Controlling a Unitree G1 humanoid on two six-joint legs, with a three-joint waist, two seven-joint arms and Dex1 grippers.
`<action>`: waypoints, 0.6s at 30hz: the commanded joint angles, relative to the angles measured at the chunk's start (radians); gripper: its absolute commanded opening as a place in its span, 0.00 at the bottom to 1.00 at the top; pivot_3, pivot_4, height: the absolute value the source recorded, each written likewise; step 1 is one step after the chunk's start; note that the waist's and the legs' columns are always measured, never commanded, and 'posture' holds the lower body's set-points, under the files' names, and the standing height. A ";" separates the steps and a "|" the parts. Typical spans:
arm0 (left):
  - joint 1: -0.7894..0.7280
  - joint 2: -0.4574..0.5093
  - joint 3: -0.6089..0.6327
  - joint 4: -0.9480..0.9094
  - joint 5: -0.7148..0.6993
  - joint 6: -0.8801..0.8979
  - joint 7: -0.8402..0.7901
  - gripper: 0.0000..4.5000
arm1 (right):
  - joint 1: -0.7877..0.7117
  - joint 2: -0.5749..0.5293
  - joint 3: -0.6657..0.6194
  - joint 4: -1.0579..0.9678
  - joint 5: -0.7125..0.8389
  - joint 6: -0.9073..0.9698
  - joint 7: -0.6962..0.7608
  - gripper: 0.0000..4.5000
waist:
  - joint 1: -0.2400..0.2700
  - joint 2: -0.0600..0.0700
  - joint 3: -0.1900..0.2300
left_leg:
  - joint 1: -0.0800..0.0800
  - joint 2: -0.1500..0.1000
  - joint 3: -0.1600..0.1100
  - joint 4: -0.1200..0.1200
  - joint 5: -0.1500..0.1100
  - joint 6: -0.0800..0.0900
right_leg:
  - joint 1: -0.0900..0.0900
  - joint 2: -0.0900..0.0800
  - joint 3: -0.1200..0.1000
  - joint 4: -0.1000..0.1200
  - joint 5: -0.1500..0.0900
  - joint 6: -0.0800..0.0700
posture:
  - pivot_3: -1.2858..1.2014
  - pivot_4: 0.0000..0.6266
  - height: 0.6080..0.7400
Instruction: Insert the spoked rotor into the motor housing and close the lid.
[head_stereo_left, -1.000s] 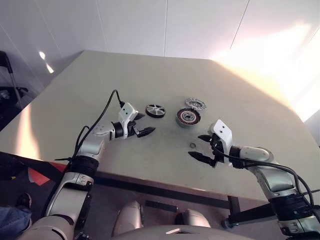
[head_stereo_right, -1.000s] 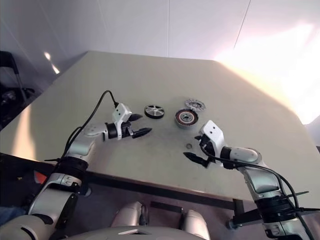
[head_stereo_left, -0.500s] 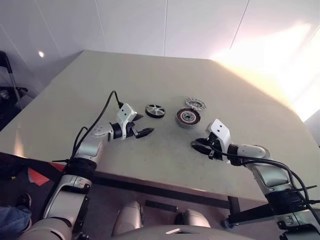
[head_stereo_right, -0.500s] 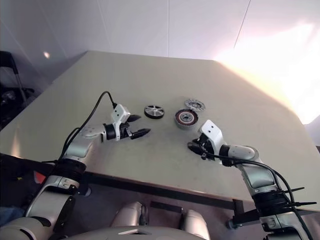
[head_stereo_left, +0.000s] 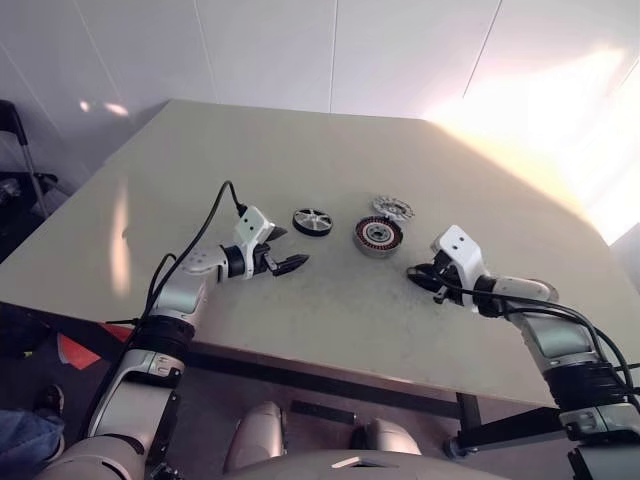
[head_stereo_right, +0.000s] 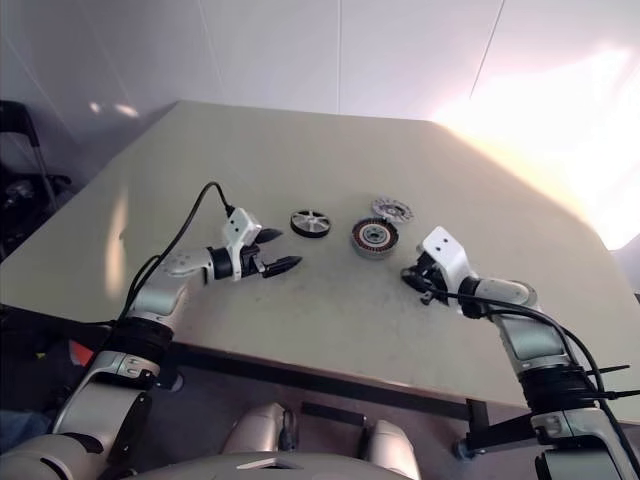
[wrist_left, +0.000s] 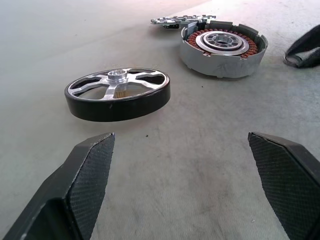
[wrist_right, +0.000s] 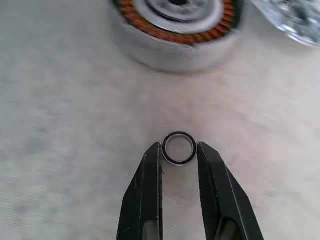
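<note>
Since a second ago, the right gripper (wrist_right: 178, 150) has swung outward to the right and clamped on a small ring (wrist_right: 178, 148), plain in its wrist view but too small to make out from the head. From the left gripper (wrist_left: 182, 150), fingers wide apart, the spoked rotor (wrist_left: 118, 93) lies at eleven o'clock on the table (head_stereo_left: 330, 170), the motor housing (wrist_left: 222, 47) at one o'clock. Behind it, the lid (head_stereo_left: 391, 208) is partly hidden.

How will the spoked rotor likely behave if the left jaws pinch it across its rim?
The spoked rotor looks like rigid metal, so it should not flex. Its open spokes suggest it is fairly light for its width. The smooth black rim may slip in a pinch, and if tipped on edge the round wheel could roll across the table.
</note>
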 joint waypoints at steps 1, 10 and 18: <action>-0.020 0.004 0.005 -0.020 -0.002 -0.012 0.001 1.00 | -0.022 -0.036 -0.031 0.057 -0.037 -0.043 -0.022 0.15 | -0.001 0.000 0.000 | 0.000 0.000 0.000 -0.001 0.000 0.000 | 0.000 0.000 0.000 0.000 0.000 0.000 | 0.52 0.00 1.00; -0.019 0.008 0.005 -0.022 -0.002 -0.007 -0.001 1.00 | -0.021 -0.043 -0.023 0.063 -0.024 -0.061 0.001 0.31 | 0.001 0.000 0.000 | 0.000 0.000 0.000 -0.003 0.000 0.000 | 0.001 0.000 0.000 -0.003 0.000 0.000 | 0.52 0.00 1.00; -0.027 0.006 0.003 -0.009 -0.001 -0.009 -0.001 1.00 | -0.086 -0.054 -0.040 -0.153 0.025 -0.052 0.062 0.44 | -0.007 0.001 0.000 | -0.002 0.001 0.000 -0.004 0.000 0.000 | -0.003 0.002 0.000 -0.003 0.000 0.000 | 0.52 0.00 1.00</action>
